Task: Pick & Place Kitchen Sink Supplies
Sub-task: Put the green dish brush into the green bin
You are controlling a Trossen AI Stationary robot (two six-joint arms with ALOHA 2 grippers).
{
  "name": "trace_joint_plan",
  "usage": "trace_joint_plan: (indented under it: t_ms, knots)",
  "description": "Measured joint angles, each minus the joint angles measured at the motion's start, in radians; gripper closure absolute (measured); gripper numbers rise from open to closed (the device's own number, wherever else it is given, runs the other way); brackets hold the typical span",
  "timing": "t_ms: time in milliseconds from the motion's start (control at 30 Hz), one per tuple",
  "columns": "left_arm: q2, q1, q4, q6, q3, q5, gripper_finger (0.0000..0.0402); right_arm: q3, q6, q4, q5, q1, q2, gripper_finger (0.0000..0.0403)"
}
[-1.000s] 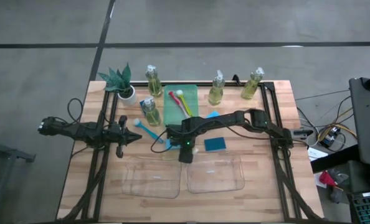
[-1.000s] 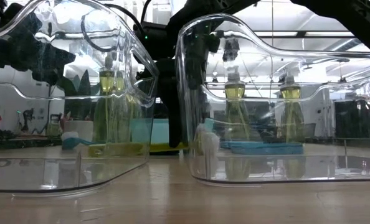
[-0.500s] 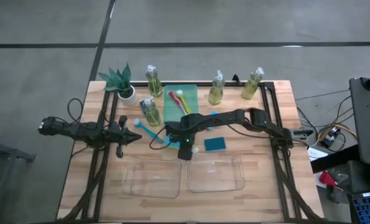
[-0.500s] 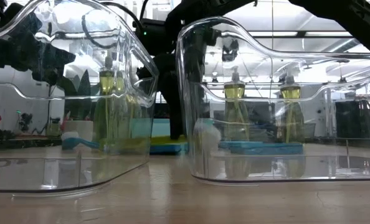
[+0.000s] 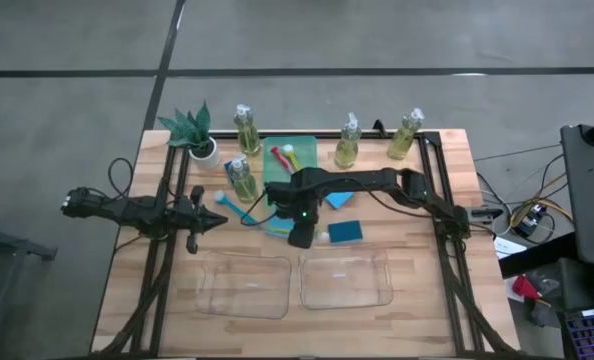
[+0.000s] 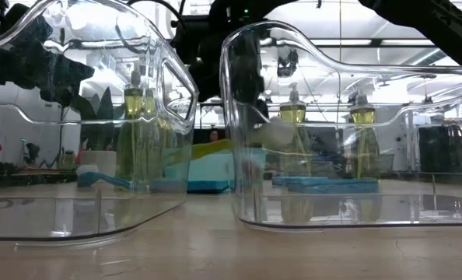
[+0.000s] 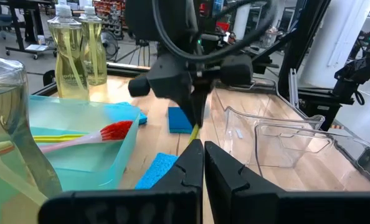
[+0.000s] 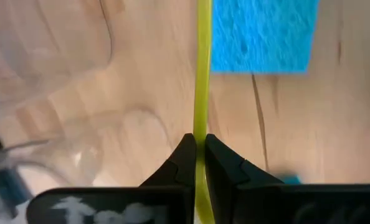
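Closest to me on the wooden table (image 5: 427,300) sit two clear plastic bins side by side, the left bin (image 5: 245,286) and the right bin (image 5: 345,279). Just past them, near the middle of the table, my right gripper (image 8: 198,163) is pinched tight on the thin yellow handle of a brush (image 8: 202,74), and the handle runs straight out between my two dark fingers. The brush is lifted off the wood, just behind the gap between the two bins. Right beside it lies a flat blue rectangle sponge (image 5: 345,232), flat on the table. My left gripper (image 5: 217,222) waits off to the left side of the table, with its fingers pressed together and nothing in them. Near it lies a slim blue brush (image 5: 233,207) with a white tip. A little farther back is the light green tray (image 7: 79,134), and a red brush (image 7: 88,135) rests inside it. A small clear bottle of yellow-green liquid (image 5: 241,179) stands just left of the tray. Along the far edge stand three more such bottles, one (image 5: 245,128) behind the tray's left side, one (image 5: 348,143) to its right and one (image 5: 407,135) farther right. In the far left corner is a small green plant in a white pot (image 5: 194,131).
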Motion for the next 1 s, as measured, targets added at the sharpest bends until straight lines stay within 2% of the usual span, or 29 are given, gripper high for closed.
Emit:
trace_joint_plan:
  t_ms: [267, 467, 633, 833, 1000]
  knots:
    - [0.0, 0.0, 0.0, 0.0, 0.0, 0.0, 0.0392, 0.142, 0.111, -0.088, -0.071, -0.046, -0.002, 0.039]
    - [0.0, 0.0, 0.0, 0.0, 0.0, 0.0, 0.0392, 0.254, 0.174, -0.157, -0.067, -0.099, -0.004, 0.039]
    - [0.0, 0.0, 0.0, 0.0, 0.0, 0.0, 0.0392, 0.261, 0.19, -0.197, -0.033, -0.152, -0.011, 0.039]
    - [0.0, 0.0, 0.0, 0.0, 0.0, 0.0, 0.0392, 0.259, 0.274, -0.149, -0.006, -0.231, -0.008, 0.039]
    - [0.0, 0.0, 0.0, 0.0, 0.0, 0.0, 0.0392, 0.25, 0.39, -0.018, 0.023, -0.28, -0.007, 0.039]
